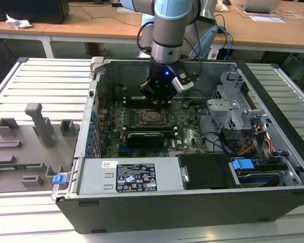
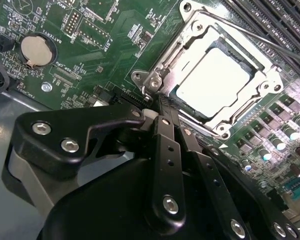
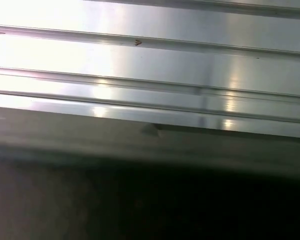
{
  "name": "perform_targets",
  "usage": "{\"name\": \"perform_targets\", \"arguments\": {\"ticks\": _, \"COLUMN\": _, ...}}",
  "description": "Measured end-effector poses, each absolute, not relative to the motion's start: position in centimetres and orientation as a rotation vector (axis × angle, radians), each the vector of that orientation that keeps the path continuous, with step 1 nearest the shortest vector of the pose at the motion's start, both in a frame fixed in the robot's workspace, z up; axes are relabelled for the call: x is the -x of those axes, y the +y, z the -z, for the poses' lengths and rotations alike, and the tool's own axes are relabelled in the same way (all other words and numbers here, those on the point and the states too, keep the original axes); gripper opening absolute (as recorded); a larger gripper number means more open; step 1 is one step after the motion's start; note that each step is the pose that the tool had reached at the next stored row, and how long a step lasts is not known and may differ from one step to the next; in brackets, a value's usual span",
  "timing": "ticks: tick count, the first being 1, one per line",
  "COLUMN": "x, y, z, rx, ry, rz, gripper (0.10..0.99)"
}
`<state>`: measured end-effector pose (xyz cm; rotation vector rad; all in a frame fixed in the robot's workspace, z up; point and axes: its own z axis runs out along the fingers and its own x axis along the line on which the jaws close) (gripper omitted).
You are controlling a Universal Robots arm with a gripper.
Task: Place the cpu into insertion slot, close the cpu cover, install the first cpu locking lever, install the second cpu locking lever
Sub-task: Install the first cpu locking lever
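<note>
The cpu [image 2: 215, 82] lies flat in the insertion slot [image 2: 140, 77], silver face up. The cpu cover [image 2: 262, 75] is folded down around it as a silvery frame. A thin locking lever [image 2: 270, 42] runs along one side of the socket, beside the memory slots. My gripper [image 2: 161, 106] is shut, with its black fingers [image 2: 166, 150] meeting at a tip that stands at the socket's corner, by the hinge screw. In the exterior view the gripper [image 1: 159, 100] hangs just behind the cpu [image 1: 153, 116] inside the open computer case.
A coin battery [image 2: 37, 50] and long black memory slots [image 2: 285, 20] flank the socket. A long black card [image 1: 144, 137], the power supply [image 1: 134, 177], a drive cage [image 1: 233, 106] and cables crowd the case. A grey fixture tray [image 1: 25, 147] lies outside it, on the exterior view's left.
</note>
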<state>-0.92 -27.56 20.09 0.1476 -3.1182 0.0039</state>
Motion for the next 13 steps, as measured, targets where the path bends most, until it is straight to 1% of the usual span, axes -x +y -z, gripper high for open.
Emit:
{"name": "perform_targets", "arguments": {"ticks": 4, "x": 0.9, "y": -27.6, "z": -20.3, "rx": -0.148, "ry": -3.119, "rz": 0.006, "gripper": 0.106}}
{"name": "perform_targets", "arguments": {"ticks": 9, "x": 0.9, "y": -27.6, "z": -21.3, "rx": -0.148, "ry": -3.118, "rz": 0.004, "gripper": 0.106}}
{"name": "perform_targets", "arguments": {"ticks": 13, "x": 0.9, "y": -27.7, "z": -21.4, "rx": -0.148, "ry": -3.118, "rz": 0.004, "gripper": 0.106}}
